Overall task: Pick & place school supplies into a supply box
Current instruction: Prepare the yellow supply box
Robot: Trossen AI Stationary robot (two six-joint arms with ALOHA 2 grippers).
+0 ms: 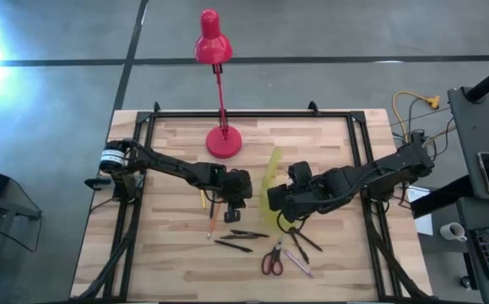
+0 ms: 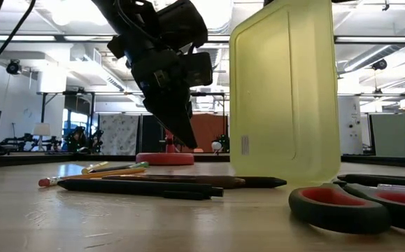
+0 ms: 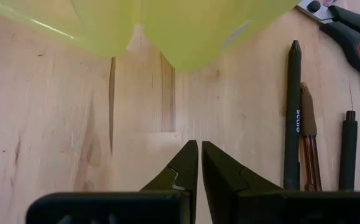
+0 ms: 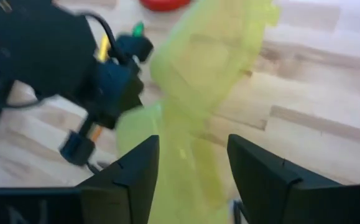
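The supply box [image 1: 271, 179] is translucent yellow-green. It stands on end on the table [image 2: 286, 91] and looks opened into two leaves [image 4: 211, 56]. My right gripper [image 1: 276, 205] is at its near part, with the box between its fingers [image 4: 192, 165]. My left gripper [image 1: 230, 213] is shut and empty [image 3: 199, 148]. It points down just left of the box [image 3: 186, 31], above the pens [image 2: 139, 183]. Black pens [image 1: 236, 241], a yellow pencil [image 1: 212, 221] and red-handled scissors [image 1: 272, 260] lie flat on the table near the front. My right gripper has the supply box's near upper part between its two fingers, one finger [image 4: 143, 171] on each side of the soft plastic. The fingers come down at a slant from the table's right. The box stands upright with its lower end [image 2: 286, 176] on the table.
A red desk lamp has its base [image 1: 224, 142] on the table's far middle, its head reaching beyond the far edge. More pens [image 1: 301, 252] lie right of the scissors. A black frame [image 1: 134, 186] runs along the table's sides. Bare wood lies to the far left and far right.
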